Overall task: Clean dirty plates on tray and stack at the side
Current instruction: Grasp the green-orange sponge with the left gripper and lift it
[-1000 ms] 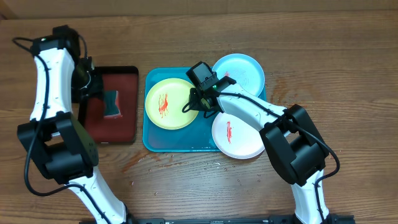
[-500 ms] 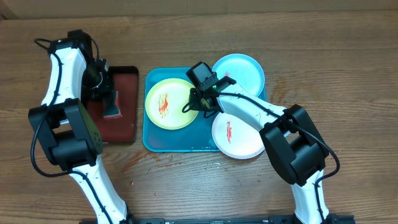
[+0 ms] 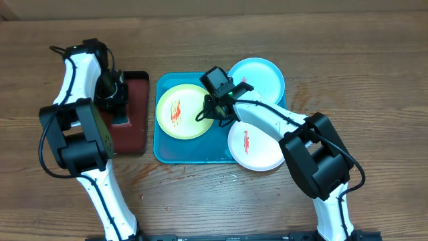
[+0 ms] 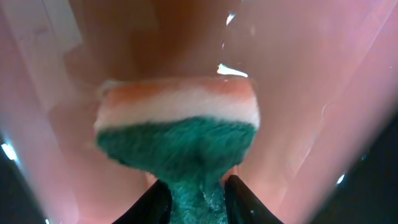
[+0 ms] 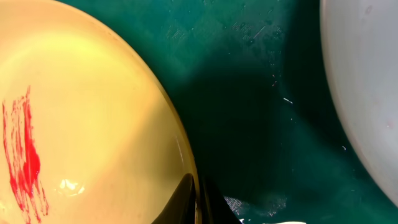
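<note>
The turquoise tray (image 3: 175, 150) holds three plates. The yellow-green plate (image 3: 180, 110) lies at its left with a red smear. The light blue plate (image 3: 261, 77) sits at the back right and the white plate (image 3: 257, 147) at the front right, also smeared red. My right gripper (image 3: 212, 110) is shut on the right rim of the yellow-green plate (image 5: 74, 124); its fingers (image 5: 198, 202) pinch the edge. My left gripper (image 3: 115, 100) is over the black tray and shut on a green-and-white sponge (image 4: 177, 137), with the fingers (image 4: 198, 202) squeezing its green side.
The small black tray with red inside (image 3: 127, 134) stands left of the turquoise tray, with the sponge (image 3: 121, 119) in it. The wooden table (image 3: 374, 100) surrounds both trays. The white plate overhangs the tray's front right corner.
The left arm swung right over the black tray and came down onto the sponge. The right arm and the plates have not moved.
</note>
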